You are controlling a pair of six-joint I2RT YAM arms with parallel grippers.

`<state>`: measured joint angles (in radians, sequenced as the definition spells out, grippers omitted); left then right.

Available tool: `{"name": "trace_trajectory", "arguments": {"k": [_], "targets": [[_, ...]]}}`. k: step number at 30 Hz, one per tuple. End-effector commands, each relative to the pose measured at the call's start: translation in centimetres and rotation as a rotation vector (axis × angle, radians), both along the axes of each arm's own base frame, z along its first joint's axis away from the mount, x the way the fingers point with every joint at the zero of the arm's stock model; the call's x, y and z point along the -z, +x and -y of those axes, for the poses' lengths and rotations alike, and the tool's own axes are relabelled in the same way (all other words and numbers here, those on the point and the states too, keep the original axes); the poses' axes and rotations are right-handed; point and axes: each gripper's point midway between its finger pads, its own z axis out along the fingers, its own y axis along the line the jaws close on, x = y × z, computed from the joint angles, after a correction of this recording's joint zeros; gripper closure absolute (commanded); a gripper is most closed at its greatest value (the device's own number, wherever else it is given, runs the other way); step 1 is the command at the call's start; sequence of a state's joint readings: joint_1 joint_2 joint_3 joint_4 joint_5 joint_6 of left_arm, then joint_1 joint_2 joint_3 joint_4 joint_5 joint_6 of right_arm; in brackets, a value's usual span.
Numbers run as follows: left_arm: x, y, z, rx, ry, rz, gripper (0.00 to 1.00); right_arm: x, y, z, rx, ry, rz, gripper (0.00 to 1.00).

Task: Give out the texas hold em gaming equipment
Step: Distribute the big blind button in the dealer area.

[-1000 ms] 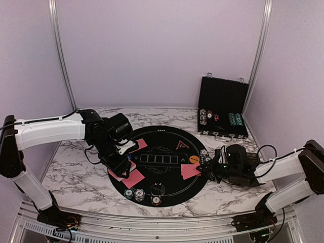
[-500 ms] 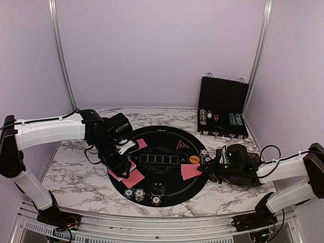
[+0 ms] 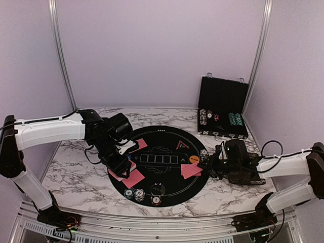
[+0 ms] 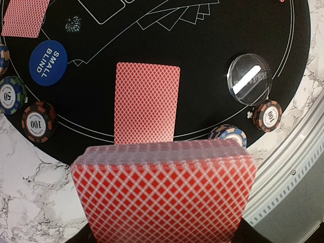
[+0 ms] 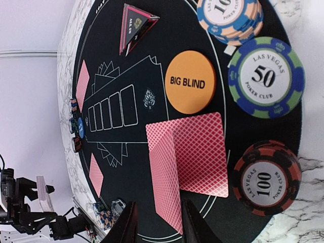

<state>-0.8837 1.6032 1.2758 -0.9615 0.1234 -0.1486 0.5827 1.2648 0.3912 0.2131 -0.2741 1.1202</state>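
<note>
My left gripper (image 4: 162, 235) is shut on a thick deck of red-backed cards (image 4: 163, 190), held over the near left of the round black mat (image 3: 167, 136). One card (image 4: 147, 103) lies face down on the mat just past the deck. My right gripper (image 5: 159, 203) stands open low over the mat's right side. A red-backed card (image 5: 166, 177) stands tilted between its fingers, leaning over another card (image 5: 202, 152) that lies flat. Beside them are the orange BIG BLIND button (image 5: 190, 82) and three chip stacks, marked 100 (image 5: 266, 177), 50 (image 5: 266, 77) and a blue-and-orange one (image 5: 230, 17).
The open black chip case (image 3: 223, 109) stands at the back right. A blue SMALL BLIND button (image 4: 48, 62), a clear dealer button (image 4: 249, 79) and chip stacks (image 4: 38, 121) (image 4: 267, 115) sit along the mat's near edge. A triangular marker (image 5: 132, 25) lies farther in.
The right gripper's jaws have widened and the arm has shifted slightly toward the mat's back. The left arm and its deck have not moved.
</note>
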Motion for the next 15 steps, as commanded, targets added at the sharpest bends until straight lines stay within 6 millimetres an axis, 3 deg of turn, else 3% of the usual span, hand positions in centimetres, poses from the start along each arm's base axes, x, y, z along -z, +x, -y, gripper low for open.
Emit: {"name": "trace_trajectory", "arguments": {"k": [1, 15], "targets": [[0.0, 0.0, 0.4, 0.013, -0.016, -0.004, 0.49, -1.0, 1.2, 0.4, 0.02, -0.038, 0.032, 0.71], [0.1, -0.1, 0.4, 0.011, -0.016, -0.006, 0.49, -1.9, 2.1, 1.1, 0.007, -0.142, 0.064, 0.67]]}}
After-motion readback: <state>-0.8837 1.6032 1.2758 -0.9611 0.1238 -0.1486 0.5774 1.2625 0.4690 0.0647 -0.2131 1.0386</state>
